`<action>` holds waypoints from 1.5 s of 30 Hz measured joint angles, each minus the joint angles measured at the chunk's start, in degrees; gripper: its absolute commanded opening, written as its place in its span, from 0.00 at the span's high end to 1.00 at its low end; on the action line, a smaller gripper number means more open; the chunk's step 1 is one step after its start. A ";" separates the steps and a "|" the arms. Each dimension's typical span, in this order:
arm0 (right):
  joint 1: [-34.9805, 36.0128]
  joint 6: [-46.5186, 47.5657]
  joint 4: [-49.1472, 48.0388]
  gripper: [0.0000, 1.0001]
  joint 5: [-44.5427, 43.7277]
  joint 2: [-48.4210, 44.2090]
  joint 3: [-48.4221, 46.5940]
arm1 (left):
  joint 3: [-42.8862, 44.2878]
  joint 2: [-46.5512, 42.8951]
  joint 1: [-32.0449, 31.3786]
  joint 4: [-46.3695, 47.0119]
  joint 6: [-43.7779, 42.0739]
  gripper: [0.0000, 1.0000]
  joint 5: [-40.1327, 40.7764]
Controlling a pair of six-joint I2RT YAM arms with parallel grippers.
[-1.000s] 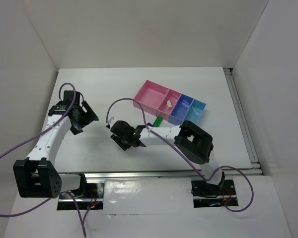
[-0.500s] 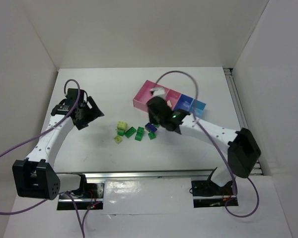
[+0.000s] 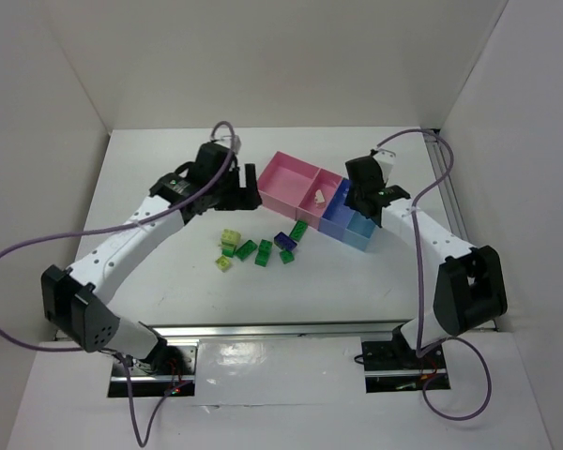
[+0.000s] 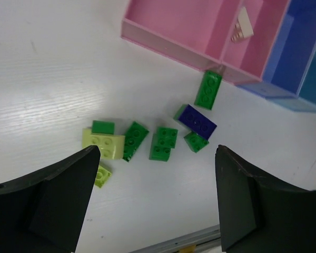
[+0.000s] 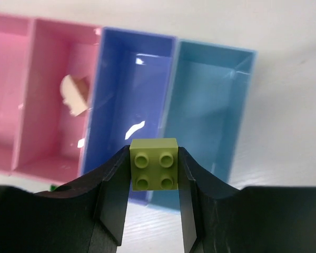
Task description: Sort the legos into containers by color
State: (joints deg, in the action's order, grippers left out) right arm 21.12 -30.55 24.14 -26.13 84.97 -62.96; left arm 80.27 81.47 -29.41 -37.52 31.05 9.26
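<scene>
Several legos lie loose on the table in front of the bins: dark green bricks (image 4: 163, 143), a dark blue one (image 4: 197, 121) and yellow-green ones (image 4: 102, 145). A long green brick (image 4: 208, 89) leans at the pink bin's front wall. A beige brick (image 4: 242, 23) lies in the narrow pink bin (image 3: 319, 195). My left gripper (image 4: 155, 205) is open and empty, high above the pile (image 3: 263, 249). My right gripper (image 5: 154, 168) is shut on a yellow-green brick (image 5: 154, 164), held above the wall between the blue bin (image 5: 129, 95) and the light blue bin (image 5: 210, 105).
The wide pink bin (image 3: 286, 180) at the row's left end holds nothing. White walls close in the table on three sides. A metal rail (image 3: 300, 328) runs along the near edge by the arm bases.
My right arm has swung from the table's middle to above the blue bins, with the yellow-green brick in it. My left arm has moved right, to beside the wide pink bin.
</scene>
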 measured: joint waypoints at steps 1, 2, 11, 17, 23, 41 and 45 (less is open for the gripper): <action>-0.92 -0.04 -0.13 0.69 0.00 0.00 0.39 | 0.61 1.33 -1.33 -0.04 -0.66 0.08 0.20; -1.84 -0.04 -0.15 0.69 0.07 0.00 0.85 | 1.14 2.82 -2.82 -0.22 -0.94 0.08 0.26; -6.71 0.52 -0.74 0.25 3.15 0.81 4.46 | 6.27 13.84 -6.71 -3.15 -1.20 0.06 0.74; -6.47 1.86 -0.76 0.27 4.31 1.20 4.22 | 6.45 16.70 -7.39 -5.09 -1.18 0.07 0.74; -1.27 5.16 -1.42 0.31 6.93 -2.21 4.17 | 9.88 21.97 -8.17 -6.95 -0.61 0.09 0.55; 19.10 24.83 -5.90 0.19 25.64 17.00 -6.82 | 2.62 0.37 19.69 -7.96 3.93 0.09 -3.76; 19.93 26.14 -6.49 0.28 26.05 22.01 -10.34 | 0.13 0.13 21.38 -7.78 3.89 0.09 -5.84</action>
State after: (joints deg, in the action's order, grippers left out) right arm 41.06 -4.40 17.65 -0.08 106.98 -73.30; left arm 80.40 81.60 -8.03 -45.30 34.94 3.42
